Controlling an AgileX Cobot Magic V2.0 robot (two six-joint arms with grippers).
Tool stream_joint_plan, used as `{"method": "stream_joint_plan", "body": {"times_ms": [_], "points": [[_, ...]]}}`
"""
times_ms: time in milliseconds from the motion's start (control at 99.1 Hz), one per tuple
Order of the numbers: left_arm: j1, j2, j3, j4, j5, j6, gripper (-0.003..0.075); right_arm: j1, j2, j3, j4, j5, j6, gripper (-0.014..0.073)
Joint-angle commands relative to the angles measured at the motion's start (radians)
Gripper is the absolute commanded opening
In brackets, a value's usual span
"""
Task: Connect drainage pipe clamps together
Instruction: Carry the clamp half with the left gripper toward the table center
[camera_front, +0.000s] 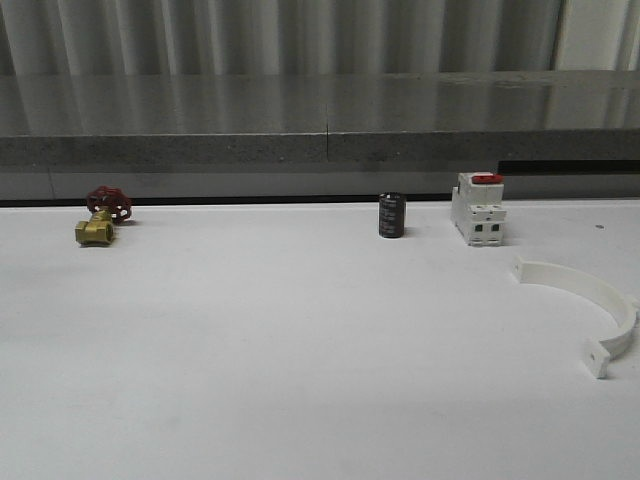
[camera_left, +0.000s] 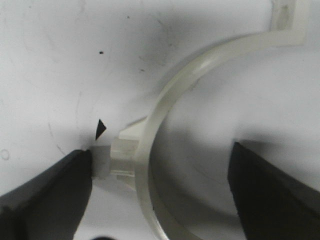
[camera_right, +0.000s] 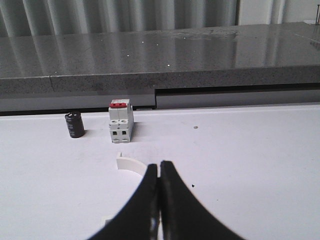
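Observation:
One white half-ring drainage pipe clamp (camera_front: 590, 300) lies flat on the table at the right, its tabbed ends towards the front and left. In the right wrist view that clamp's end (camera_right: 131, 164) shows just beyond my right gripper (camera_right: 159, 166), whose black fingers are pressed together with nothing between them. In the left wrist view a second close-up clamp arc (camera_left: 150, 135) runs between the fingers of my open left gripper (camera_left: 160, 192). A small lug on its outer side sits against one finger (camera_left: 45, 195); the other finger (camera_left: 275, 195) is well apart from the arc.
A white boxy switch with a red top (camera_front: 477, 208) stands at the back right, just behind the clamp. A black cylinder (camera_front: 391, 215) is beside it, a brass valve with a red handwheel (camera_front: 102, 215) at the back left. A grey ledge (camera_front: 320, 120) runs along the table's rear.

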Motion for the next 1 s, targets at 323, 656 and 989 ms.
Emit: {"method": "stream_joint_plan", "body": {"times_ms": [323, 656, 989], "points": [[0.002, -0.058, -0.028, -0.014, -0.012, 0.000, 0.0021, -0.006, -0.019, -0.016, 0.000, -0.083, -0.008, -0.0068], [-0.051, -0.195, -0.019, -0.127, 0.086, 0.000, 0.0008, -0.006, -0.019, -0.016, 0.000, -0.083, -0.008, -0.0068], [-0.299, -0.295, 0.063, -0.172, 0.082, -0.200, 0.0008, -0.006, -0.019, -0.016, 0.000, -0.083, -0.008, -0.0068]]}}
